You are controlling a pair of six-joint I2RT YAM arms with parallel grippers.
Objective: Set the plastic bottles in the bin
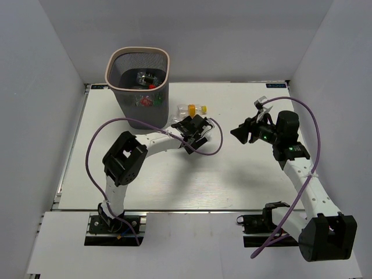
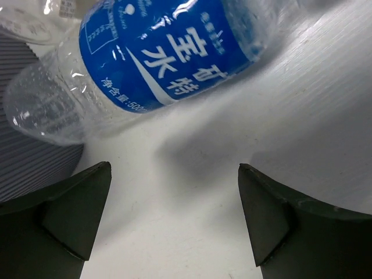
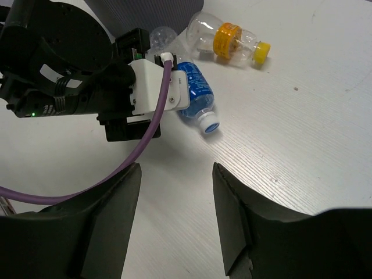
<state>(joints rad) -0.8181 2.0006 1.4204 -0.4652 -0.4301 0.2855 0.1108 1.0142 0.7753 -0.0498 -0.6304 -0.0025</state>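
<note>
A clear bottle with a blue label [image 2: 163, 52] lies on its side on the table, just ahead of my open, empty left gripper [image 2: 174, 192]. The right wrist view shows it [image 3: 196, 93] with a white cap, partly under the left gripper [image 3: 125, 96]. Behind it lies a clear bottle with a yellow label and yellow cap [image 3: 229, 40], also seen from above [image 1: 192, 108]. The grey mesh bin [image 1: 138, 50] stands at the back left with several bottles inside [image 1: 146, 81]. My left gripper [image 1: 195, 129] hangs right of the bin. My right gripper [image 1: 237, 132] is open and empty, raised to the right of both bottles.
The bin's ribbed wall [image 2: 23, 163] is close on the left of the left gripper. A purple cable [image 3: 139, 145] loops from the left wrist over the table. White walls enclose the table at the back and both sides.
</note>
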